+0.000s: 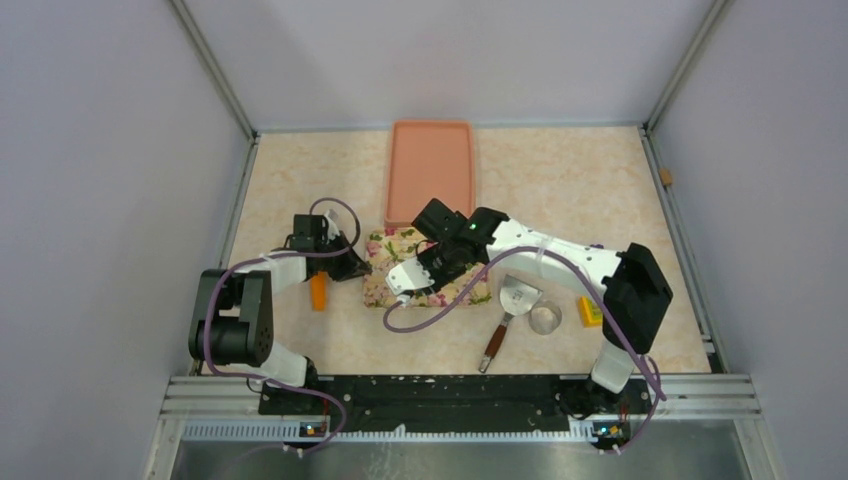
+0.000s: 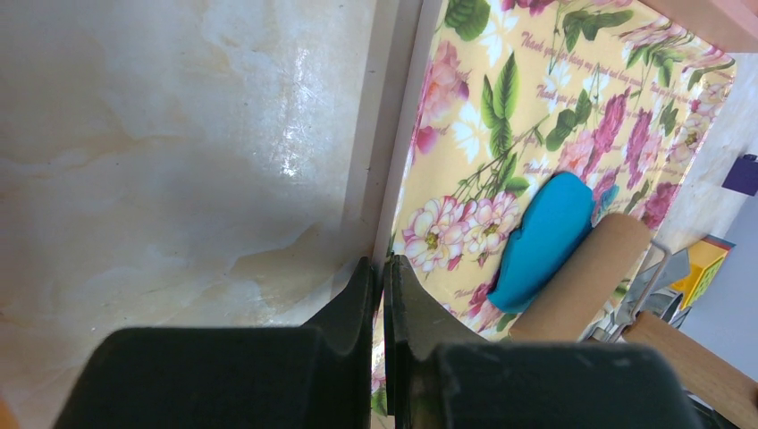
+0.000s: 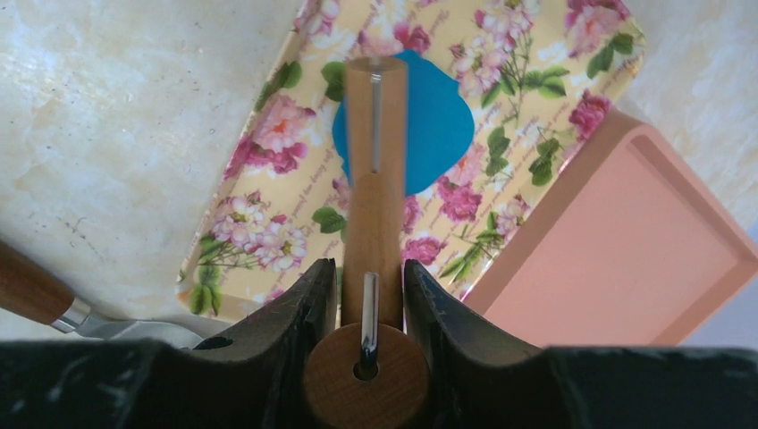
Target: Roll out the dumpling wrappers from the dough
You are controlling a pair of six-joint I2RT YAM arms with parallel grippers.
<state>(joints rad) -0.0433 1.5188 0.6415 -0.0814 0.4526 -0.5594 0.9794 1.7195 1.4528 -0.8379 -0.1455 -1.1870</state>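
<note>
The dough point(image 3: 438, 125) is a flattened bright blue lump on the floral tray point(image 3: 268, 179). It also shows in the left wrist view point(image 2: 545, 241). My right gripper point(image 3: 371, 277) is shut on the handle of a wooden rolling pin point(image 3: 375, 116), whose roller lies across the dough; from the left wrist the roller point(image 2: 581, 277) touches the dough's near side. My left gripper point(image 2: 384, 264) is shut on the floral tray's left edge point(image 2: 398, 179). From above, the left gripper point(image 1: 358, 262) and right gripper point(image 1: 432, 272) sit at the tray. No round wrapper is in view.
A pink tray point(image 1: 430, 170) stands just behind the floral tray. A spatula point(image 1: 510, 310), a metal ring cutter point(image 1: 545, 318) and a yellow toy brick point(image 1: 590, 310) lie to the right. An orange piece point(image 1: 318, 292) lies by the left arm. A purple block point(image 2: 742, 174) shows at far right.
</note>
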